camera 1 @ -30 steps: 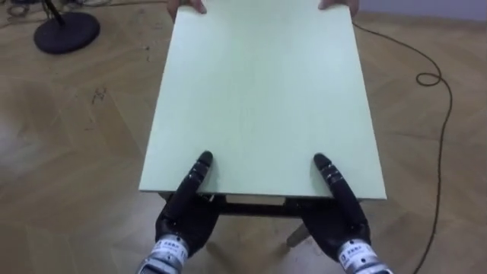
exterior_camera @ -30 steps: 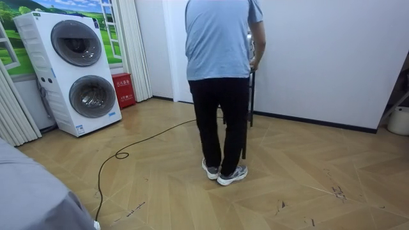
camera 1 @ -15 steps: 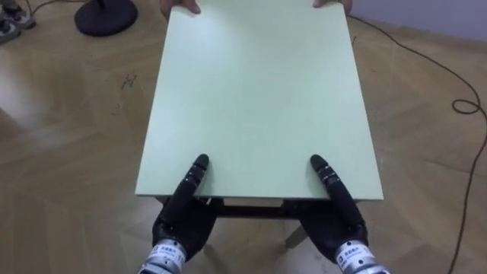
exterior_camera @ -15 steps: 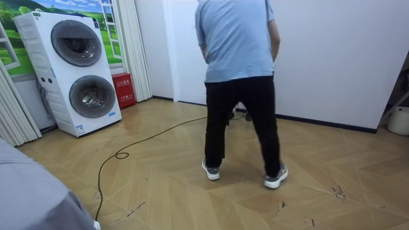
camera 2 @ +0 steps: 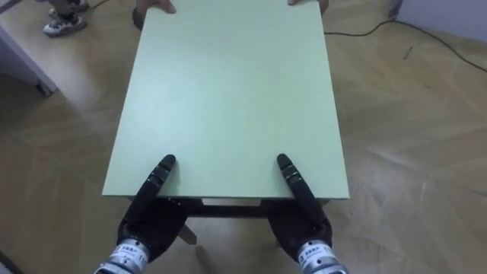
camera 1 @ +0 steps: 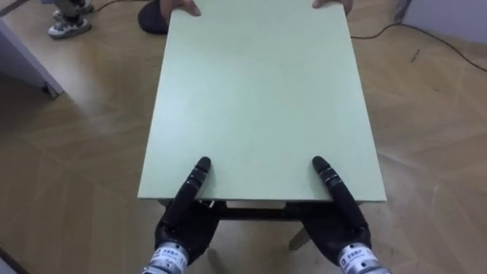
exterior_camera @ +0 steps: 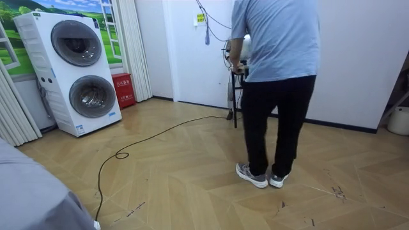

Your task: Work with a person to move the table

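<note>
Left eye view first: where is the table?

It lies lengthwise before the robot over the wooden floor. Its pale green top runs from the robot's hands to the far end, where a person holds the two corners, one hand on the left, the other hand on the right. Whether its legs touch the floor cannot be told.

And the robot's left hand?

At the near edge, left of the middle. Its thumb lies flat along the top and the rest goes under the edge, so the edge is pinched between them; the fingers beneath are hidden.

The right hand?

The same on the other side: thumb on the top, palm under the edge, clamped on the table. The two hands are well apart.

What lies around the table?

A dark round base just past the far left corner, a pair of shoes farther left, a black cable on the floor at the far right.

What does the room view add?

The person, in a light blue shirt and black trousers, stands with the back to the camera by the white wall. Two stacked washing machines stand at the room view's left, a red box beside them, and a dark cord runs across the floor.
</note>
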